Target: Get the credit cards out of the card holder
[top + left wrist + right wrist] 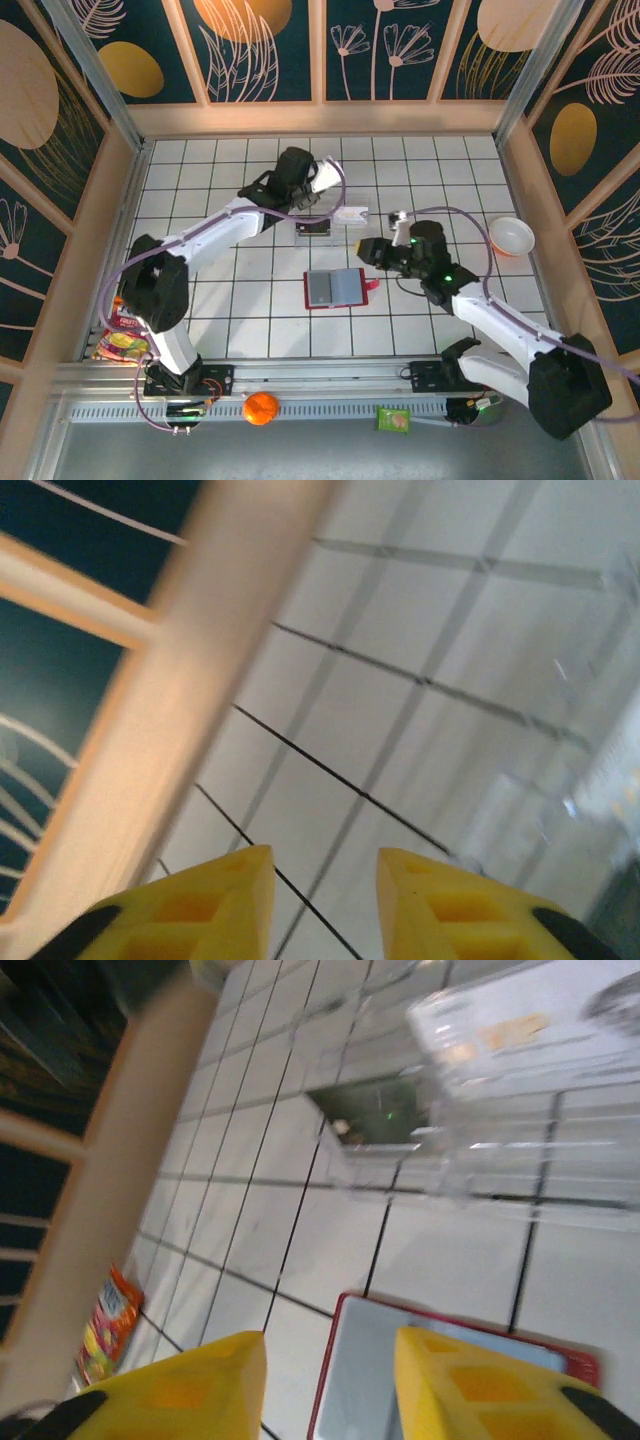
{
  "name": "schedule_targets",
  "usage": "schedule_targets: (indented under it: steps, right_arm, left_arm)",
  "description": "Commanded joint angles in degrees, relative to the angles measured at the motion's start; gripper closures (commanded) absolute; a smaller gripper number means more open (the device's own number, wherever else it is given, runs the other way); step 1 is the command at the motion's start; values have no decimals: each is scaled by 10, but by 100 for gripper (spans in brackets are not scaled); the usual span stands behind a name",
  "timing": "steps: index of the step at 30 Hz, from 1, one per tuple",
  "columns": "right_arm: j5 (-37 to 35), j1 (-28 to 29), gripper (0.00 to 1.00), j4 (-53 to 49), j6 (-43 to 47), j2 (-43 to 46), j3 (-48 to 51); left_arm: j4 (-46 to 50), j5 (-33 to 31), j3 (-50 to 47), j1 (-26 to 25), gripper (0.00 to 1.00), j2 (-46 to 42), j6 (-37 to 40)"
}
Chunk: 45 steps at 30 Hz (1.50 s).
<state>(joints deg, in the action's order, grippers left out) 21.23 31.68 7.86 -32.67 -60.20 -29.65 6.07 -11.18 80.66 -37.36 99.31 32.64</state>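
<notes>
Plainly, my right gripper point(330, 1360) held its jaws apart and empty close beside the open red wallet point(335, 288), whose long side ran across the table, while my left gripper point(322, 868), likewise apart, hung farther back by the clear tray point(450, 1165) where the dark card point(315, 227) and pale card point(350, 213) lay.

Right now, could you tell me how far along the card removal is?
Done: the card holder lies open, and the dark card and pale card sit at the clear tray. In hand: nothing; left gripper and right gripper are both open. Remaining: seemingly nothing, unless a card stays hidden inside.
</notes>
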Motion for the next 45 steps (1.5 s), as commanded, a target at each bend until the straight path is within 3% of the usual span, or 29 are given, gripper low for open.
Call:
schedule_targets:
  steps: [1,2,4,6,7,11,17,23,34,39,45]
  right_arm:
    - [-74,70,57,-44,58,-50,-38]
    - [-93,96,56,-57,69,-76,-53]
    - [-148,147,55,-91,93,-126,-89]
    - [-197,193,54,-121,118,-176,-124]
    - [-215,210,54,-135,126,-196,-140]
    - [-263,259,55,-177,141,-280,-189]
    - [-315,307,59,-215,151,-345,-231]
    - [-343,324,62,-236,150,-362,-244]
    - [-350,339,63,-260,150,-403,-251]
    - [-350,338,82,-245,145,-395,-239]
    - [-335,324,96,-180,136,-346,-207]
  left_arm:
    - [-91,-27,-1,17,52,-87,-242]
    - [-117,-29,-32,25,40,-114,-315]
    - [-172,-21,-110,41,28,-166,-434]
    - [-229,-35,-197,47,2,-220,-521]
    - [-241,-40,-226,49,1,-241,-547]
    - [-182,-75,-291,54,1,-309,-625]
    - [-102,-23,-373,97,1,-382,-683]
    - [-100,21,-434,102,4,-402,-697]
    - [-103,55,-446,102,8,-387,-696]
    - [-97,85,-447,102,11,-374,-691]
    - [-114,157,-469,101,25,-352,-696]
